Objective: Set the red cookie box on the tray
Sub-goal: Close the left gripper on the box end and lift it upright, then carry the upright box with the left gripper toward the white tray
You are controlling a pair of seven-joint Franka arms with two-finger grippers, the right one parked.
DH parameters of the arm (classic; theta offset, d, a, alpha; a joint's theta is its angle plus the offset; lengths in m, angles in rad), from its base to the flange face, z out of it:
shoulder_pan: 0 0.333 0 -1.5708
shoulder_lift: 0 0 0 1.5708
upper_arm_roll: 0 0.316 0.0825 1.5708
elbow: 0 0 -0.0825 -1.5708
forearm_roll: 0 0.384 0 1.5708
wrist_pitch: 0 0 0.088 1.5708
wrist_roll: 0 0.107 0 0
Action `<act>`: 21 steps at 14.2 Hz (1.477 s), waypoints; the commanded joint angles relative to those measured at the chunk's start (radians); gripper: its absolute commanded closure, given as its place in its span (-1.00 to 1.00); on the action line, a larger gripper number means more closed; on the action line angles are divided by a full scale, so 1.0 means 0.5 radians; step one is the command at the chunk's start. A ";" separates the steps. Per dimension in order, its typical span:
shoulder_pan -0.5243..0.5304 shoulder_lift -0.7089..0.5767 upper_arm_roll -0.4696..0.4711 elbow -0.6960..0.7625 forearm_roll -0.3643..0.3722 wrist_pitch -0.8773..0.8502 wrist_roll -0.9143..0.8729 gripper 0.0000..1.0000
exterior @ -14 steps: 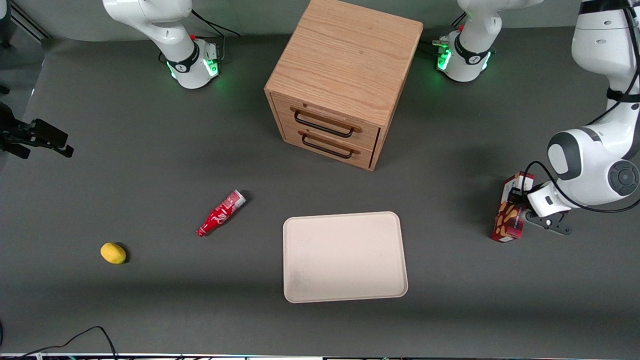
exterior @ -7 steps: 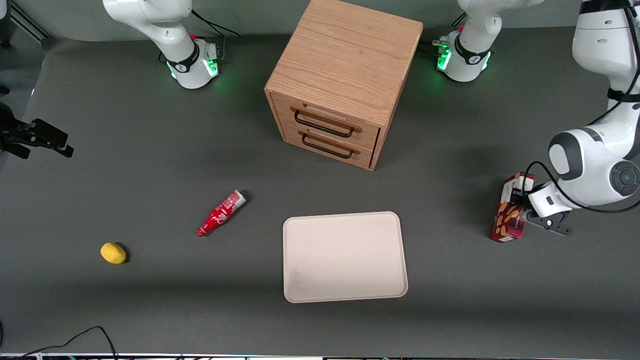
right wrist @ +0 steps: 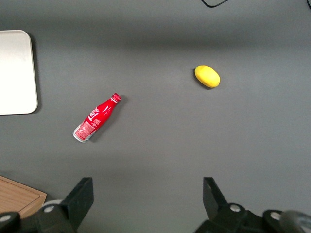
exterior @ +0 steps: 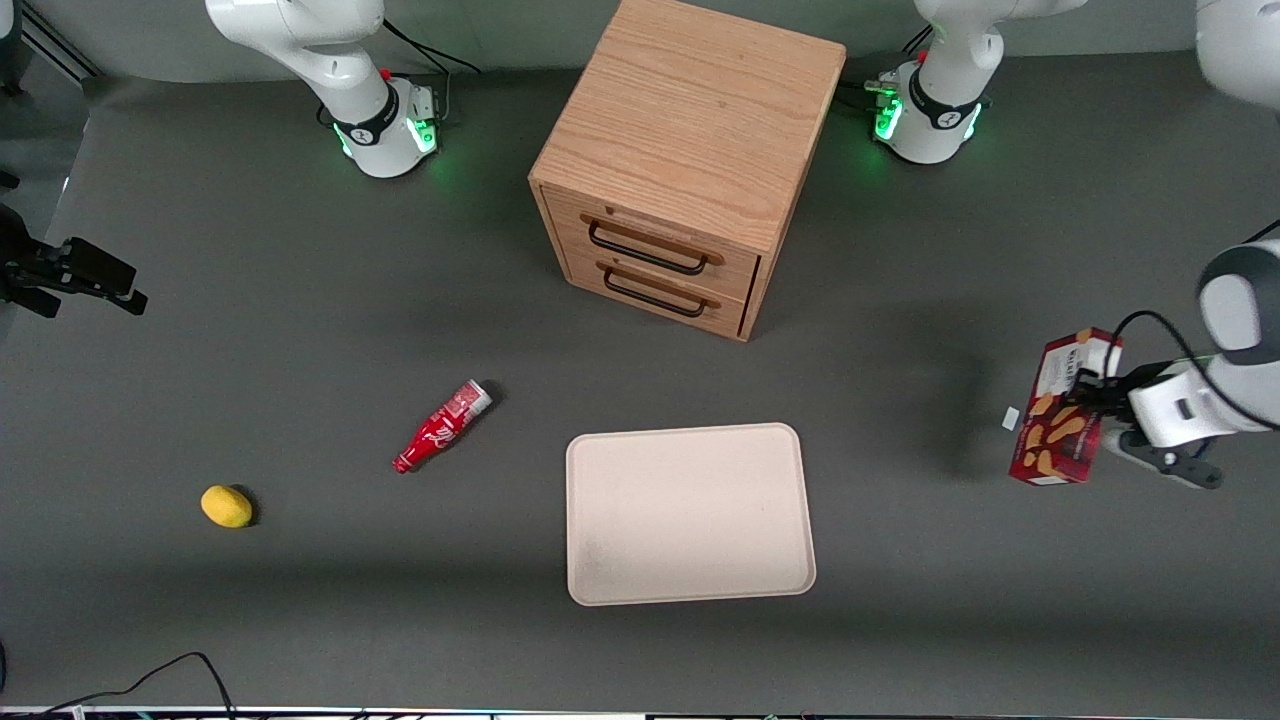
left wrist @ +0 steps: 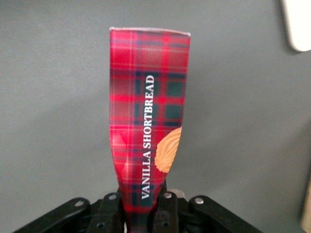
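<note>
Red cookie box (exterior: 1064, 410) pinched in gripper (exterior: 1098, 404), lifted, tray (exterior: 688, 513) well apart

Around me on the grey worktop (exterior: 300, 600): wooden two-drawer cabinet (exterior: 680, 160), small red bottle (exterior: 441, 427) lying on its side, yellow lemon (exterior: 226, 506) toward the parked arm's end.

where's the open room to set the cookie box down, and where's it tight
The tray is bare across its whole surface, so the red cookie box, gripped in the hand at the working arm's end of the table, fits anywhere on it. Bare table also lies between tray and box. It is tighter near the wooden drawer cabinet and around the red bottle and lemon.
</note>
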 commanded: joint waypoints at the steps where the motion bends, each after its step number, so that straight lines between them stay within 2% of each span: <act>1: -0.006 -0.063 0.004 0.309 -0.004 -0.401 -0.221 1.00; 4: -0.018 -0.103 -0.072 0.588 -0.023 -0.724 -0.558 1.00; 6: -0.015 -0.103 -0.250 0.711 -0.010 -0.795 -0.971 1.00; 8: -0.021 -0.082 -0.434 0.711 0.002 -0.755 -1.310 1.00; 12: -0.030 0.047 -0.765 0.687 0.057 -0.406 -1.810 1.00; 15: -0.043 0.234 -0.971 0.617 0.241 -0.042 -2.077 1.00; 17: -0.052 0.359 -1.048 0.555 0.324 0.243 -2.173 1.00; 21: -0.122 0.577 -1.095 0.524 0.539 0.539 -2.277 1.00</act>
